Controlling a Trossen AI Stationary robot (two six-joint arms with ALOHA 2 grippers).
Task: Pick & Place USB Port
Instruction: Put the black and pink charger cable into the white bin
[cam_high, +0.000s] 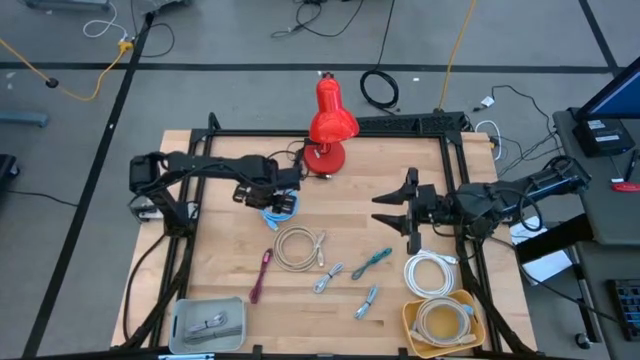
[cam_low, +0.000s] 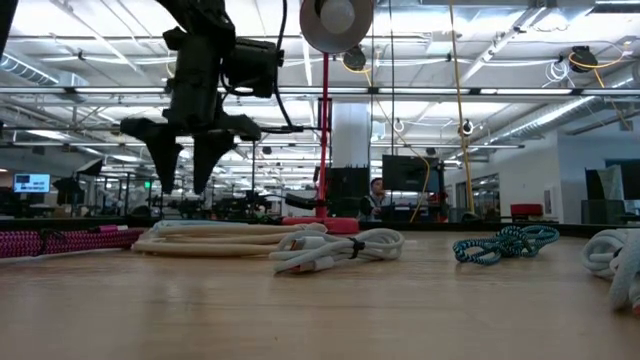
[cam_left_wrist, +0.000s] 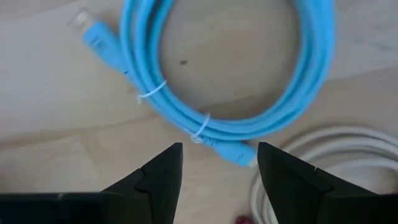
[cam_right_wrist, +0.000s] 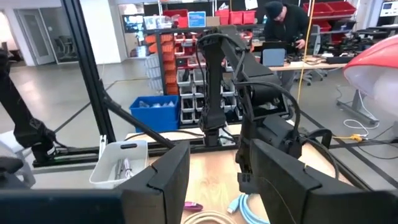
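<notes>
We hold our left pincer (cam_left_wrist: 217, 165) directly above the blue cable (cam_left_wrist: 249, 112), fingers spread apart with nothing between them. The cable lies coiled flat on the wooden counter (cam_high: 220, 260), near the base of the red lamp (cam_high: 330, 125) and just beside a beige cable coil (cam_high: 298, 247). Two thin ties bind its loops, and one plug end sits right below the gap between our fingers, the other sticking out on the far side of the coil.

We judge the cable light, soft and floppy: lifted at one spot, the rest would droop and swing, though the ties should keep it together. The jacket looks smooth, so a pinch on a single strand could slip. The best hold seems to be across the bundled strands beside a tie, where the loops lie packed together.

Our right pincer (cam_high: 405, 210) waits over the counter's right side, fingers apart, holding nothing.
</notes>
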